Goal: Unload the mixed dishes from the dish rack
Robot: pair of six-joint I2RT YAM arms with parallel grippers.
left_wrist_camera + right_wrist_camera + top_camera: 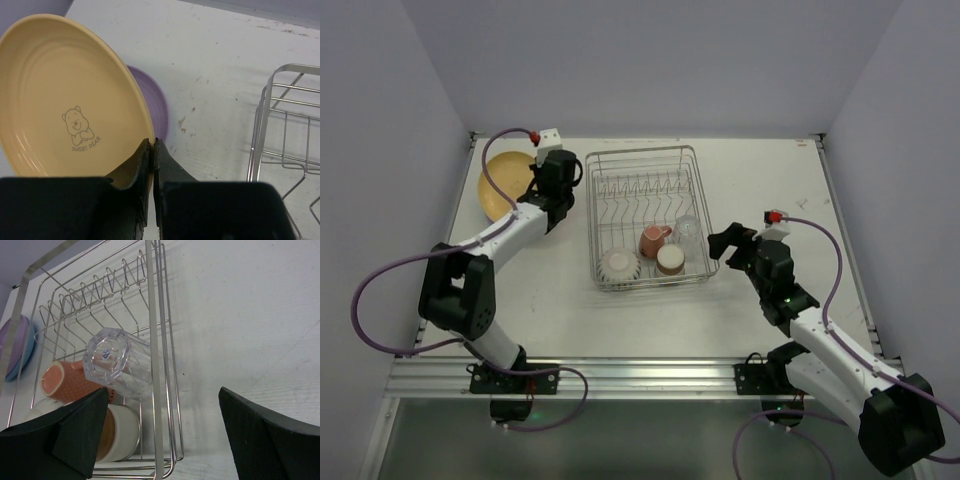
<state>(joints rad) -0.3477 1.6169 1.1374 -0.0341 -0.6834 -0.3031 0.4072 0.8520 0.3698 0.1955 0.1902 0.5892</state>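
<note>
- The left tool [154, 143] is pinched narrow on the rim of the yellow-orange plate [60, 90].
- That plate is at the table's [770, 180] far left, outside the dish rack [589, 220], and overlaps a purple plate [152, 105].
- The right tool [162, 395] is spread wide and holds nothing; it hangs just beside the rack's right wall.
- In the rack's near end, the clear glass [117, 362] and the pink mug [62, 380] stand.
- The brown-and-cream cup [120, 432] and the white ribbed bowl [618, 264] sit beside them.
</note>
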